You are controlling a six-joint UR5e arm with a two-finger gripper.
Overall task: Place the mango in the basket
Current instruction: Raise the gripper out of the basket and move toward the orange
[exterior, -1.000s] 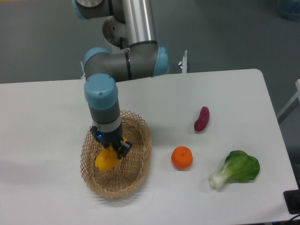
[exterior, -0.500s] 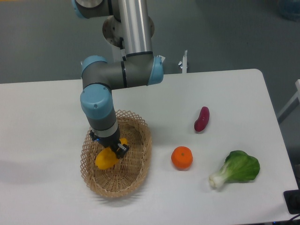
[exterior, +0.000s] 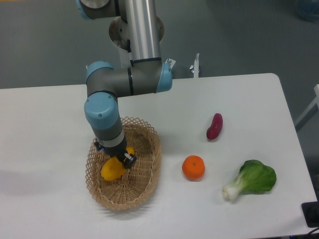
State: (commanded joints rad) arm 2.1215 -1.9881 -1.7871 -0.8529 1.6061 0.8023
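From my remote seat I see the arm has sunk a little further since half a second ago and its blue elbow joint has slid slightly left, so the gripper point(exterior: 116, 157) now sits lower inside the basket point(exterior: 149, 172) than it did a second back, when the wrist stood higher and more to the right. The mango point(exterior: 112, 168) has come down with it and now lies low in the left half of the basket, close to or on the woven floor; I cannot tell from this angle whether it actually rests there. The fingers point(exterior: 128, 159) are dark and mostly hidden under the wrist, but they sit tight against the upper end of the mango and look clamped on it, just as in both earlier frames. Everything else on the white desk point(exterior: 45, 119) has stayed put: the small purple-red vegetable point(exterior: 215, 126) lies to the right of the basket and well apart from it, the round orange point(exterior: 193, 168) sits below that vegetable and near the basket's right rim without touching it, and the leafy green point(exterior: 251, 179) lies further right, near the orange. The arm's own forearm and wrist hang over the back-left part of the basket and block my view of the rim there
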